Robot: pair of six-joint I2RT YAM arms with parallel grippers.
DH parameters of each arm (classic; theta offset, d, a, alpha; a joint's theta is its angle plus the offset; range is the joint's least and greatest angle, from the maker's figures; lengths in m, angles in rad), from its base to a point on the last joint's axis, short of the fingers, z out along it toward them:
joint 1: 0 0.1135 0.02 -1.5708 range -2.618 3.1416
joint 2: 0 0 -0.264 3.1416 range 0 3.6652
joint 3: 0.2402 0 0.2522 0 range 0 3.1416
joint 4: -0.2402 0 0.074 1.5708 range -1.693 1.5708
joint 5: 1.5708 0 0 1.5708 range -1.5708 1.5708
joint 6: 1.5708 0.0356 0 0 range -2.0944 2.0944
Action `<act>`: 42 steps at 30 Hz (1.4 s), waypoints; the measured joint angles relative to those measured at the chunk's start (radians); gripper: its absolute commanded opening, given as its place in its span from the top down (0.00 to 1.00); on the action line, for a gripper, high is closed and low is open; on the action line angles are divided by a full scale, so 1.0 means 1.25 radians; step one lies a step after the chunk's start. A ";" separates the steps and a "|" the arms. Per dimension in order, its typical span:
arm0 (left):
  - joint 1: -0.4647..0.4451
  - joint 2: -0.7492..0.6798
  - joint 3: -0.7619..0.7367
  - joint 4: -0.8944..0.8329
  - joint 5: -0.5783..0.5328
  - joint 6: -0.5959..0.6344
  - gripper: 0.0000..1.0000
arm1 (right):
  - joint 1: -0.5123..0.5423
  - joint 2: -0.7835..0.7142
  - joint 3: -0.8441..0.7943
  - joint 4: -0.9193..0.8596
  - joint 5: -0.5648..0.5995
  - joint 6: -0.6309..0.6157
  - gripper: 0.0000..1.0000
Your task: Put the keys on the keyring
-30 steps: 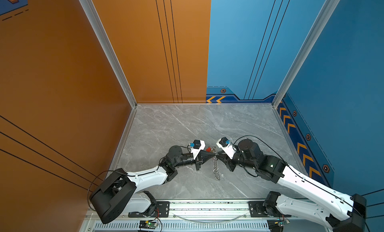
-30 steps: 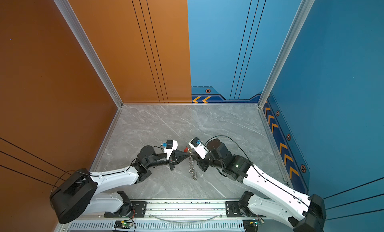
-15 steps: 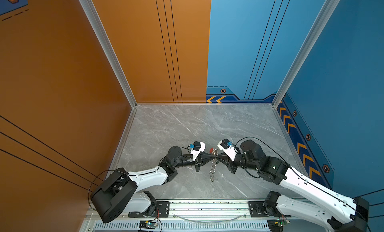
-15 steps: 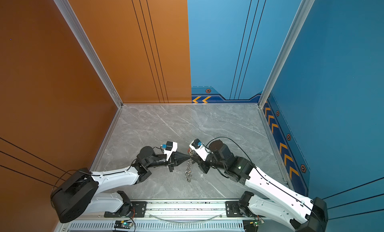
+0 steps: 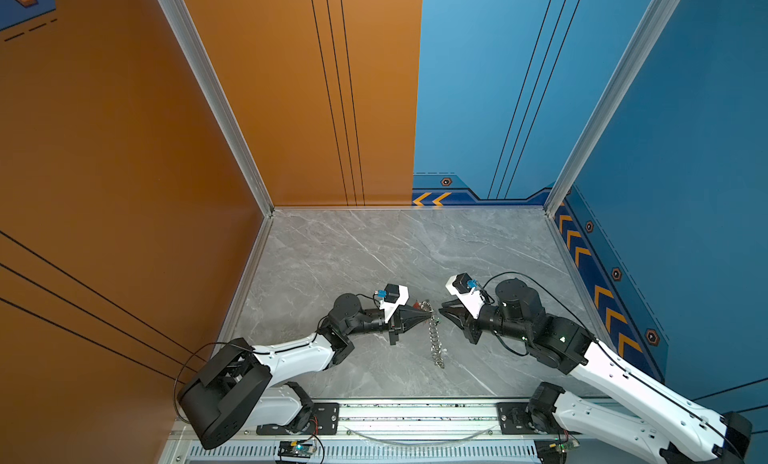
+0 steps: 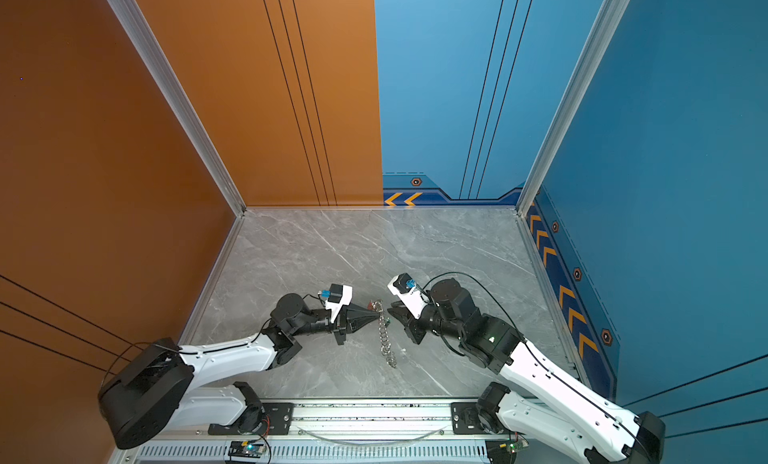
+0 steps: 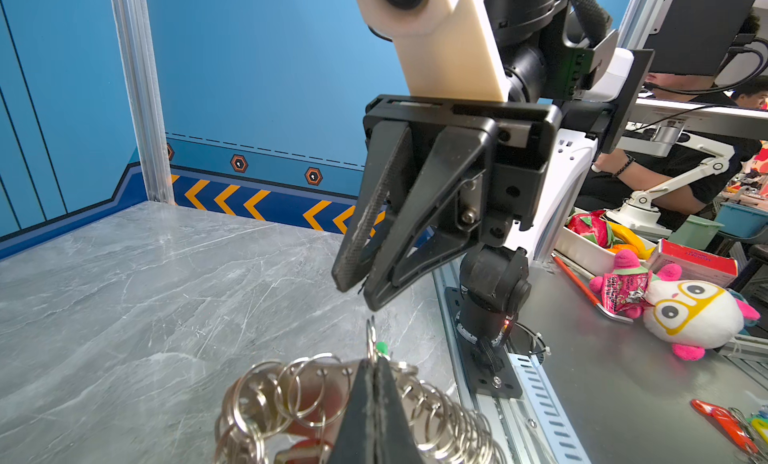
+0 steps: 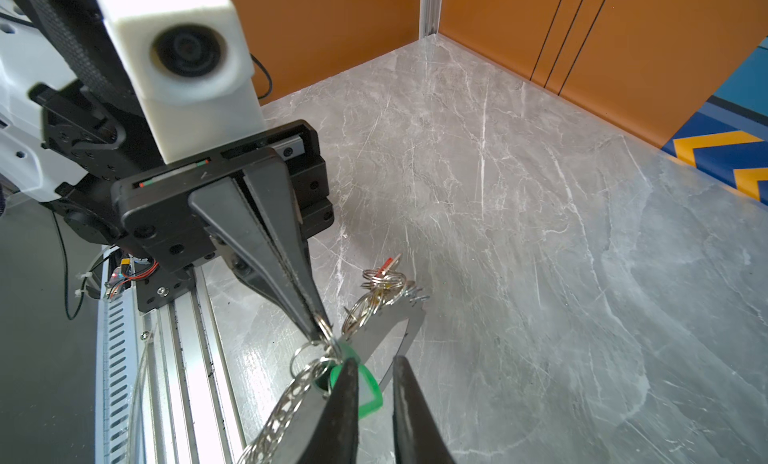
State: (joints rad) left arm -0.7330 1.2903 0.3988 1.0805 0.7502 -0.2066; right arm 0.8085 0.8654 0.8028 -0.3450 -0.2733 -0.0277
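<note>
In both top views the keyring runs along the 12-to-6 line, its 12 o'clock end pinched by the left gripper, which is clamped tight on one wire ring from 9 o'clock. The right gripper sits just at 3 o'clock of that end, nearer the green-tagged key, jaws slightly parted and holding nothing visible. That gripper itself covers part of the green tag, so whether that key is already threaded cannot be told

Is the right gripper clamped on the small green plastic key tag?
No, the right gripper hangs clear of the green tag, with nothing between its slightly parted jaws.
</note>
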 measured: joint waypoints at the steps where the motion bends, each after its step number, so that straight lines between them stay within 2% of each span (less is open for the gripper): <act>1: 0.000 0.000 0.000 0.001 0.002 0.000 1.00 | 0.000 0.003 0.000 0.002 -0.010 0.000 0.84; 7: 0.001 0.000 -0.001 0.002 0.009 0.000 1.00 | -0.002 0.008 -0.002 0.013 -0.058 0.002 0.85; 30: 0.003 0.001 -0.001 -0.006 0.015 -0.003 1.00 | 0.006 0.039 -0.003 0.013 -0.068 0.001 0.95; 35: 0.005 0.011 -0.001 -0.006 0.023 -0.003 1.00 | 0.021 0.040 -0.003 0.000 -0.040 -0.004 0.94; 38: 0.005 0.016 -0.001 -0.006 0.029 -0.005 1.00 | 0.028 0.045 -0.003 -0.002 -0.027 -0.012 0.86; 42: 0.004 0.017 -0.001 -0.012 0.033 -0.010 1.00 | 0.033 0.050 -0.003 -0.002 -0.018 -0.016 0.86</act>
State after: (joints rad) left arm -0.7277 1.3117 0.3981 1.0660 0.7918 -0.2195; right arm 0.8501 0.9279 0.7990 -0.3477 -0.2962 -0.0479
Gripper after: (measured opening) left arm 0.044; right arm 0.145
